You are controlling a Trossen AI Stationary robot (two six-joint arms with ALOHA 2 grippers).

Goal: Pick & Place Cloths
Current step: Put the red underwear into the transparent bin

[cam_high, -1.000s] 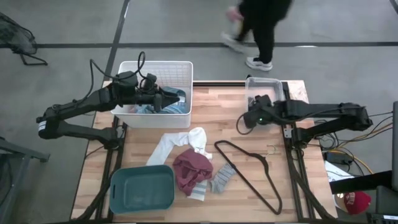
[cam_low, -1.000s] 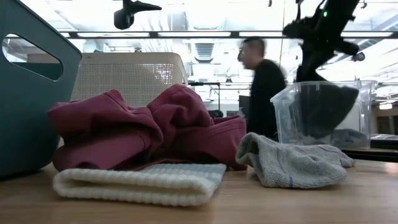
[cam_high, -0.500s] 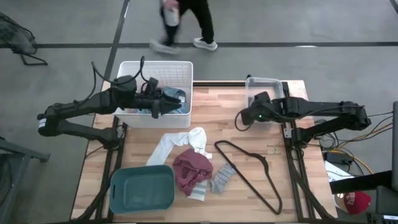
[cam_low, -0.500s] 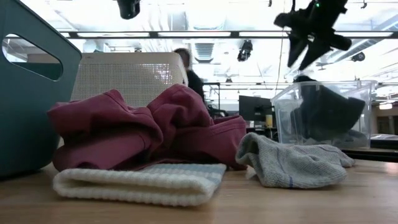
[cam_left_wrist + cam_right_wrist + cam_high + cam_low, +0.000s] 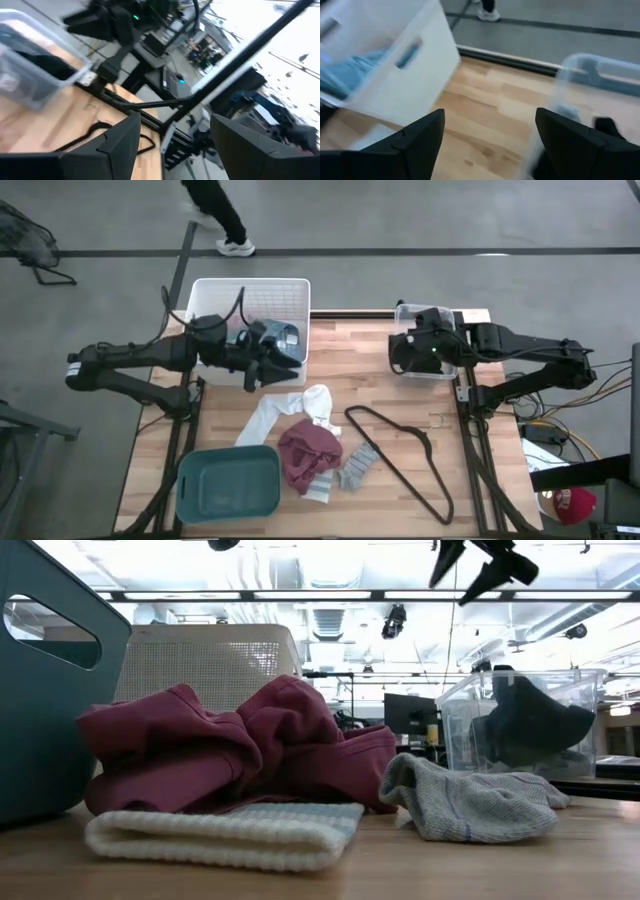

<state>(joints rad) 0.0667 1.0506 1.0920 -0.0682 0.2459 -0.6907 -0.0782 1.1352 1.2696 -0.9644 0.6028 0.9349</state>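
Cloths left on table sit mid-front: white piece [image 5: 290, 409], maroon piece [image 5: 309, 450], grey sock [image 5: 358, 465], w/ a striped cream piece [image 5: 225, 832] under the maroon. Left gripper [image 5: 262, 366] hangs at white basket's [image 5: 225, 288] front edge, just above-left of the white piece; fingers spread, nothing in them. Right gripper [image 5: 398, 356] is over the clear bin [image 5: 432, 310], also spread & empty, well apart from the pile. So left arm looks nearer. White piece's long axis runs diagonal, its upper end close to left gripper: likely next grab. Blue cloth [image 5: 283, 350] already in basket, dark cloth [image 5: 528, 720] in bin. Hanger [image 5: 400, 455] lies right of pile.
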